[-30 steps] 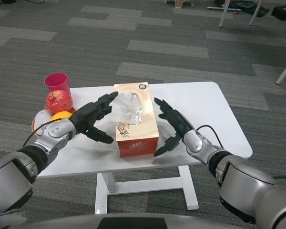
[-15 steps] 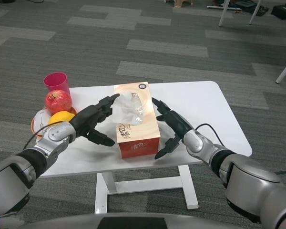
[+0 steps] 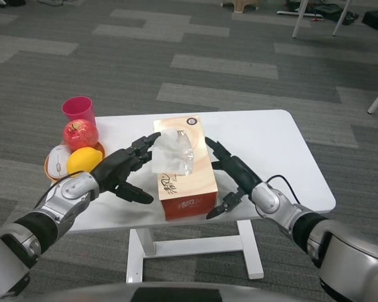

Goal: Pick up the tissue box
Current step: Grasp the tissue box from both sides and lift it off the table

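The orange tissue box (image 3: 183,189), with white tissue (image 3: 172,151) sticking out of its top, lies lengthwise in the middle of the white table (image 3: 271,145), its near end at the table's front edge. My left hand (image 3: 123,171) presses its fingertips against the box's left side near the tissue, thumb low beside the box. My right hand (image 3: 232,176) lies along the box's right side, its fingers against the upper edge and its thumb at the lower front corner. The box is clamped between the two hands.
At the table's left end stand a pink cup (image 3: 78,109), a red apple (image 3: 80,133) and a yellow fruit (image 3: 84,160) on an orange plate (image 3: 50,165). The table's right half is bare. Grey carpet lies around it, with chair legs at the far right.
Both hands have closed in on the box's sides. The box has shifted toward the table's front edge between them. The view has moved slightly.
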Motion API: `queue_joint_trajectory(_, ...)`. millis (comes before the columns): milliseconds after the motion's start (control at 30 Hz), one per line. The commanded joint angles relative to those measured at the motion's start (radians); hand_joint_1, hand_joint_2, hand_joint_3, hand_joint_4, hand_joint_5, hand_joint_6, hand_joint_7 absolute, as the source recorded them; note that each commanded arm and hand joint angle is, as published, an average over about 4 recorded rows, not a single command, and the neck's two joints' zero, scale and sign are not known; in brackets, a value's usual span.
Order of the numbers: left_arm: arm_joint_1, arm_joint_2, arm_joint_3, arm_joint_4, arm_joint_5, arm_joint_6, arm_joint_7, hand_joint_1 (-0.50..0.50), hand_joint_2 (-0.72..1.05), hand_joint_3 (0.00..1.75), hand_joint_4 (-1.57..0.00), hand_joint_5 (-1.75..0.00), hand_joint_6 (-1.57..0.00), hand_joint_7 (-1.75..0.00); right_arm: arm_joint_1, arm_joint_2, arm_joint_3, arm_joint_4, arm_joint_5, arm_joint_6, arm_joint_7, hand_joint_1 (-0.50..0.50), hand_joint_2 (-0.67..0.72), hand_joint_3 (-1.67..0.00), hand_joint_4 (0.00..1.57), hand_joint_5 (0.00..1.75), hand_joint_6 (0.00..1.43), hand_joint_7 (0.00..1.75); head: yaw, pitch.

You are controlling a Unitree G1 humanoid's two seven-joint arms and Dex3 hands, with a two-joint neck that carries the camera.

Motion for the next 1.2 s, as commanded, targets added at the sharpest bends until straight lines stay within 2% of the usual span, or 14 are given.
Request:
queue_joint_trajectory(33,0.021,-0.013,0.002,-0.036,0.026,-0.007,-0.022,0.5,0.69,0.02,0.0,-0.51,0.0,0.0,0.05,-0.012,-0.026,-0.058,-0.011,-0.025,0.029,-0.42,-0.16,-0.24,0.11,0.34,0.0,0.14,0.002,-0.005)
queue_joint_trajectory(200,0.034,-0.004,0.01,-0.057,0.029,-0.004,-0.022,0.5,0.69,0.0,0.0,-0.51,0.0,0.0,0.123,-0.048,-0.082,-0.141,-0.012,-0.028,0.037,-0.42,-0.22,-0.24,0.09,0.29,0.0,0.14,0.005,-0.016)
queue_joint_trajectory(333,0.043,0.0,0.019,-0.071,0.03,-0.001,-0.023,0.5,0.69,0.0,0.0,-0.51,0.0,0.0,0.162,-0.064,-0.115,-0.19,-0.014,-0.03,0.04,-0.42,-0.22,-0.24,0.06,0.29,0.0,0.14,0.003,-0.022)
queue_joint_trajectory(433,0.054,0.005,0.031,-0.082,0.031,0.003,-0.023,0.5,0.69,0.02,0.0,-0.51,0.0,0.0,0.203,-0.077,-0.148,-0.234,-0.015,-0.03,0.039,-0.42,-0.24,-0.18,0.05,0.29,0.0,0.14,0.001,-0.024)
queue_joint_trajectory(533,0.059,0.007,0.047,-0.081,0.029,0.009,-0.024,0.5,0.69,0.04,0.0,-0.51,0.0,0.0,0.223,-0.07,-0.186,-0.24,-0.015,-0.039,0.037,-0.42,-0.24,-0.16,0.04,0.29,0.0,0.14,0.0,-0.022)
queue_joint_trajectory(767,0.06,0.006,0.085,-0.077,0.023,0.01,-0.024,0.5,0.69,0.02,0.0,-0.51,0.0,0.0,0.224,-0.041,-0.226,-0.189,-0.013,-0.053,0.022,-0.42,-0.16,-0.16,0.11,0.27,0.0,0.12,-0.001,-0.02)
queue_joint_trajectory(800,0.062,0.006,0.093,-0.077,0.023,0.01,-0.024,0.5,0.69,0.02,0.0,-0.51,0.0,0.0,0.223,-0.037,-0.236,-0.181,-0.012,-0.053,0.019,-0.42,-0.16,-0.16,0.15,0.24,0.0,0.1,-0.001,-0.019)
queue_joint_trajectory(867,0.067,0.007,0.106,-0.077,0.023,0.01,-0.024,0.5,0.69,0.0,0.0,-0.51,0.0,0.0,0.223,-0.03,-0.252,-0.171,-0.012,-0.053,0.014,-0.42,-0.16,-0.16,0.36,0.24,0.01,0.07,-0.002,-0.016)
queue_joint_trajectory(900,0.069,0.007,0.112,-0.077,0.023,0.01,-0.024,0.5,0.69,0.0,0.0,-0.51,0.0,0.0,0.223,-0.025,-0.263,-0.168,-0.011,-0.053,0.012,-0.41,-0.19,-0.16,0.56,0.27,0.07,0.09,-0.002,-0.015)
queue_joint_trajectory(933,0.071,0.007,0.116,-0.077,0.023,0.01,-0.024,0.5,0.69,0.02,0.0,-0.51,0.0,0.0,0.223,-0.023,-0.268,-0.166,-0.01,-0.054,0.012,-0.4,-0.22,-0.16,0.74,0.32,0.18,0.1,-0.003,-0.013)
queue_joint_trajectory(1000,0.074,0.007,0.124,-0.077,0.023,0.01,-0.024,0.5,0.69,0.02,0.0,-0.51,0.0,0.0,0.223,-0.018,-0.28,-0.165,-0.01,-0.058,0.012,-0.38,-0.29,-0.16,1.0,0.41,0.48,0.17,-0.004,-0.01)
queue_joint_trajectory(1033,0.075,0.007,0.126,-0.077,0.023,0.01,-0.024,0.5,0.69,0.04,0.0,-0.51,0.0,0.0,0.224,-0.018,-0.283,-0.164,-0.01,-0.059,0.013,-0.38,-0.29,-0.16,1.04,0.46,0.59,0.19,-0.005,-0.009)
queue_joint_trajectory(1067,0.076,0.007,0.128,-0.077,0.023,0.009,-0.024,0.5,0.69,0.04,0.0,-0.51,0.0,0.0,0.224,-0.018,-0.286,-0.164,-0.01,-0.06,0.013,-0.39,-0.29,-0.16,1.05,0.48,0.64,0.23,-0.004,-0.008)
queue_joint_trajectory(1200,0.082,0.01,0.136,-0.077,0.024,0.009,-0.024,0.5,0.69,0.07,0.0,-0.51,0.0,0.0,0.227,-0.016,-0.303,-0.16,-0.01,-0.06,0.012,-0.42,-0.29,-0.16,0.98,0.48,0.6,0.28,-0.003,-0.006)
